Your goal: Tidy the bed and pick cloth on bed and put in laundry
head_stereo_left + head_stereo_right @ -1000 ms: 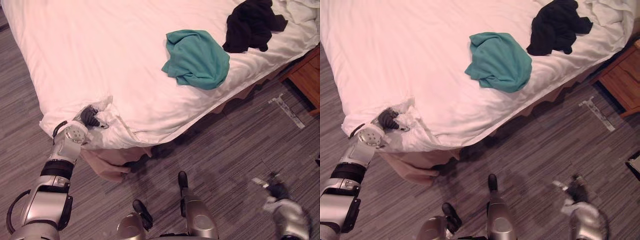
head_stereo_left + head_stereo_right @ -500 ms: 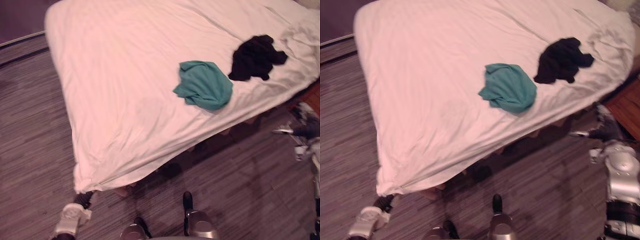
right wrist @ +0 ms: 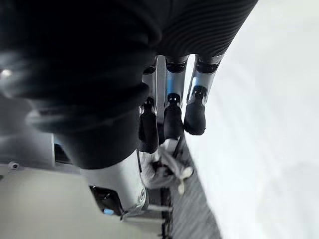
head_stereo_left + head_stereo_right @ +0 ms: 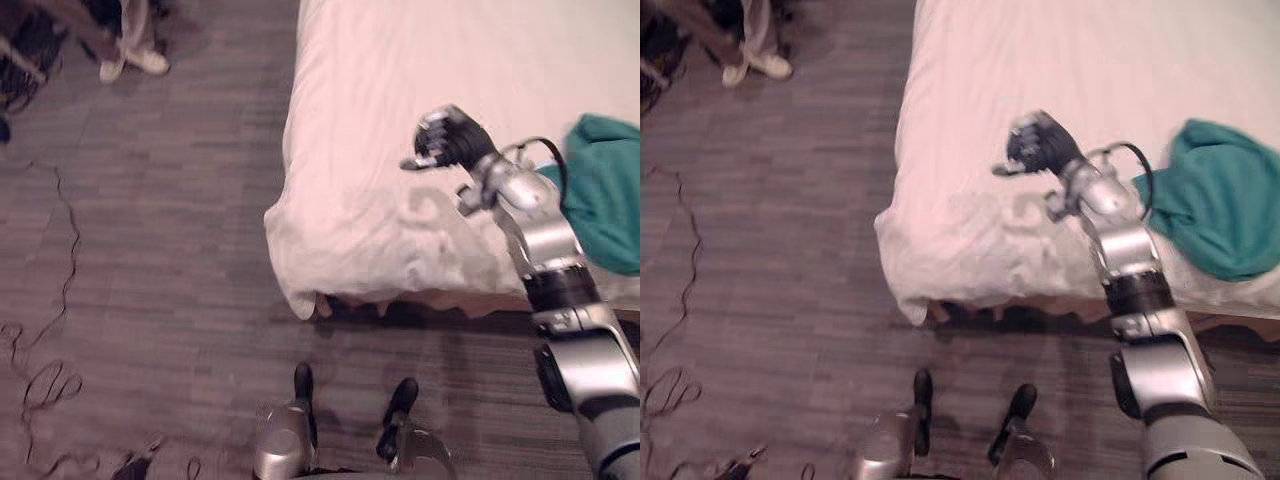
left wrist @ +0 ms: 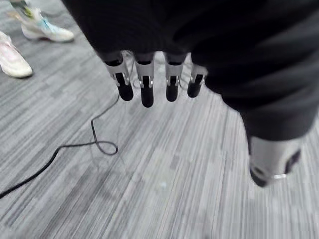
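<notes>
Right hand: fingers curled towards the palm, nearly closed, gripping nothing, over the white bed sheet near its rumpled corner. Just past the forearm lies the crumpled teal cloth, on the bed, untouched. Left hand: fingers straight, slightly spread, empty, above the grey striped floor; a person's pale shoes stand well apart. Against half a second earlier, the left hand no longer grips the sheet corner, the right hand has crossed from floor to bed, and the camera has swung.
</notes>
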Robot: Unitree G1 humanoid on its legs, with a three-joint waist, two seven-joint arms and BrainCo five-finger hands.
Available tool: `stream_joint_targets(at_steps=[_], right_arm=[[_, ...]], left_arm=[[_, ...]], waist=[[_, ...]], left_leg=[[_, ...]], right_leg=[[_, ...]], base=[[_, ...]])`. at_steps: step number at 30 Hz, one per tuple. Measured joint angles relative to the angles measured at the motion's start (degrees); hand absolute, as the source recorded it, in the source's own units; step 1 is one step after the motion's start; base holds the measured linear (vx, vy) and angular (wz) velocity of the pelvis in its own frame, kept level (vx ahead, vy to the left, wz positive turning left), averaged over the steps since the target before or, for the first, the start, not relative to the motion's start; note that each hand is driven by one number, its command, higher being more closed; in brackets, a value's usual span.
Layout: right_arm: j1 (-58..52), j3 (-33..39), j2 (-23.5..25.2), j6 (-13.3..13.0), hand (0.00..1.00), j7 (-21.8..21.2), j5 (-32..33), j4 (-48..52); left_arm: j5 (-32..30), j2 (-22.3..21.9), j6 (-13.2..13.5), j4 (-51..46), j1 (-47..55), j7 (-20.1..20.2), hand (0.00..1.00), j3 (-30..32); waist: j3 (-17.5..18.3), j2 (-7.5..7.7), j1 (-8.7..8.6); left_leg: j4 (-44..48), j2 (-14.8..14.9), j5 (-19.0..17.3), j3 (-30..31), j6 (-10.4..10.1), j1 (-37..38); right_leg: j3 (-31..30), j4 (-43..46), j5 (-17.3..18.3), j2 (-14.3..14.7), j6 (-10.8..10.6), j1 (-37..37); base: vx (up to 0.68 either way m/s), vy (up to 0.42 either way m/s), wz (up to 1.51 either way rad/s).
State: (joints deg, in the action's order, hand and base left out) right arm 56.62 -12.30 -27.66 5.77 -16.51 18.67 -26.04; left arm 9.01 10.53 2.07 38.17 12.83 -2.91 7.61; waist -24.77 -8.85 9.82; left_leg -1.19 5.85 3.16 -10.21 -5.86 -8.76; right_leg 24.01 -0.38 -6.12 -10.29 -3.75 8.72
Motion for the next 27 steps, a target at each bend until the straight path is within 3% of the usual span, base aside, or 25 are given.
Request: stream_joint_targets(at_steps=[3, 5, 7, 9, 11, 12, 14, 16, 18, 19, 21, 22, 23, 24, 25, 27], right_arm=[[0.12, -0.32, 2.31, 3.0, 1.0, 1.54, 1.87, -7.37], [0.34, 0.66, 2.82, 1.32, 1.0, -0.38, 5.28, -9.84], [0.79, 0.66, 2.96, 0.65, 1.0, -3.13, 6.62, -12.62], [0.79, 1.32, 4.13, -2.02, 1.0, -6.42, 7.41, -15.21], [0.04, 3.14, 6.16, -3.4, 1.0, -8.51, 8.3, -17.39], [-3.25, 5.28, 8.63, -5.67, 1.0, -13.6, 8.11, -19.46], [-7.46, 4.64, 10.12, -7.34, 1.0, -17.41, 7.67, -19.57], [-15.23, -1.32, 10.81, -8.21, 1.0, -21.44, 6.0, -17.65], [-28.78, -9.62, 10.9, -8.4, 1.0, -23.69, 5.95, -12.3], [-32.37, -11.66, 11.0, -8.54, 1.0, -24.04, 5.87, -10.04], [-41.8, -18.68, 11.83, -8.84, 1.0, -25.43, 3.87, -1.12], [-45.24, -24.03, 12.23, -9.79, 1.0, -26.3, 3.33, 6.92], [-45.66, -25.4, 12.52, -10.53, 1.0, -26.32, 3.28, 9.5], [-45.6, -26.81, 13.65, -12.4, 1.0, -26.14, 3.26, 13.9], [-44.28, -26.45, 16.45, -15.53, 1.0, -24.39, 3.84, 17.84], [-41.0, -24.98, 18.32, -17.91, 1.0, -21.77, 4.0, 19.33]], left_arm=[[0.53, -0.31, 2.61, -2.03, -3.71, 0.76, 0.0, -8.51], [3.59, -0.58, 5.33, -3.08, -5.79, 0.63, 0.0, -13.12], [5.45, -0.76, 6.76, -3.11, -6.05, 0.66, 0.0, -14.73], [6.93, -1.34, 8.98, -3.01, -6.24, 0.69, 0.0, -16.56], [7.04, -1.75, 9.96, -2.36, -6.26, 0.8, 0.0, -16.92], [8.15, -2.49, 11.36, -1.41, -6.08, 1.19, 0.0, -16.53], [8.77, -2.55, 11.9, -1.52, -5.95, 2.24, 0.0, -15.91], [9.65, -2.58, 12.24, -1.81, -5.94, 3.38, 0.0, -14.55], [10.29, -2.35, 12.17, -3.12, -5.73, 3.35, 0.0, -12.89], [10.29, -2.21, 12.16, -3.18, -5.59, 3.29, 0.0, -12.77], [10.3, -1.92, 11.54, -2.72, -4.58, 3.13, 0.0, -11.85], [10.3, -1.67, 10.97, -1.59, -4.13, 2.97, 0.0, -11.87], [10.3, -1.6, 10.85, -1.21, -4.12, 2.91, 0.0, -11.93], [10.29, -1.47, 10.63, -0.64, -4.14, 2.84, 0.0, -12.15], [10.28, -1.29, 9.87, 0.65, -4.09, 2.41, 0.0, -12.92], [10.25, -1.25, 9.04, 1.93, -4.11, 1.81, 0.0, -14.25]], waist=[[-0.91, -1.92, 0.65], [-1.7, -3.74, 0.64], [-1.63, -4.09, 0.41], [-1.65, -4.71, -0.34], [-1.67, -4.76, -1.02], [-1.78, -4.65, -2.12], [-2.0, -4.42, -3.6], [-2.47, -3.64, -5.19], [-3.08, -1.36, -6.43], [-2.84, -0.7, -6.52], [-2.4, 2.04, -6.94], [-1.49, 3.78, -7.67], [-1.15, 4.27, -7.88], [-0.41, 5.19, -7.97], [2.48, 6.36, -7.84], [4.95, 6.94, -7.83]], left_leg=[[-0.75, -1.1, 1.06, -0.17, 0.92, -3.21], [-0.92, -1.93, 1.26, -0.91, 1.11, -4.36], [-0.9, -2.33, 1.25, -1.82, 1.11, -4.17], [-0.88, -2.55, 1.25, -2.56, 1.12, -4.09], [-0.86, -2.59, 1.21, -3.18, 1.09, -3.45], [-0.78, -2.88, 1.09, -3.8, 1.03, -1.43], [-0.69, -2.87, 0.84, -3.97, 0.97, 0.56], [-0.59, -2.41, -0.89, -4.59, 1.05, 3.63], [-0.41, -1.64, -1.88, -5.4, 0.65, 5.99], [-0.36, -1.47, -2.1, -5.83, 0.6, 6.2], [-0.36, -0.64, -3.41, -8.08, -0.09, 7.75], [-0.42, 0.1, -3.87, -9.37, -0.38, 9.15], [-0.42, 0.42, -3.99, -9.75, -0.49, 9.81], [-0.51, 0.95, -4.24, -10.32, -0.81, 11.16], [-0.62, 1.74, -4.29, -10.99, -1.02, 12.14], [-0.81, 2.36, -4.34, -11.21, -1.14, 13.13]], right_leg=[[-0.43, 0.55, -0.79, -1.26, -0.41, 3.83], [-1.12, 0.19, -1.64, -2.1, -0.51, 5.5], [-1.95, 0.02, -1.89, -2.41, -0.77, 5.81], [-3.02, 0.03, -2.01, -2.58, -0.94, 6.29], [-3.59, 0.11, -2.01, -2.54, -0.95, 6.06], [-4.05, 0.02, -1.98, -2.53, -0.96, 4.24], [-4.09, -0.05, -1.69, -2.54, -1.25, 2.27], [-4.43, -0.17, -1.01, -2.14, -1.76, -0.26], [-5.21, -2.21, -1.24, -1.31, -2.06, -3.23], [-5.44, -2.83, -1.32, -1.05, -2.12, -3.47], [-6.78, -4.64, -1.76, 0.0, -1.75, -4.47], [-7.74, -4.75, -2.15, 0.8, -1.31, -5.14], [-7.99, -4.76, -2.09, 1.13, -1.24, -5.55], [-8.45, -4.76, -1.86, 1.61, -0.95, -6.56], [-8.87, -4.76, -1.44, 2.49, -0.5, -7.09], [-8.95, -4.75, -1.22, 3.04, -0.41, -7.93]], base=[[0.01, 0.084, 0.05], [0.03, 0.078, -0.1], [0.03, 0.058, -0.22], [0.03, 0.042, -0.19], [0.03, 0.024, -0.18], [0.04, 0.02, -0.21], [0.02, 0.012, -0.16], [0.02, 0.01, -0.28], [0.02, -0.019, -0.26], [0.04, -0.044, -0.36], [0.06, -0.039, -0.56], [0.07, -0.048, -0.48], [0.1, -0.073, -0.43], [0.08, -0.066, -0.29], [0.08, -0.066, -0.24], [0.1, -0.054, -0.09]])
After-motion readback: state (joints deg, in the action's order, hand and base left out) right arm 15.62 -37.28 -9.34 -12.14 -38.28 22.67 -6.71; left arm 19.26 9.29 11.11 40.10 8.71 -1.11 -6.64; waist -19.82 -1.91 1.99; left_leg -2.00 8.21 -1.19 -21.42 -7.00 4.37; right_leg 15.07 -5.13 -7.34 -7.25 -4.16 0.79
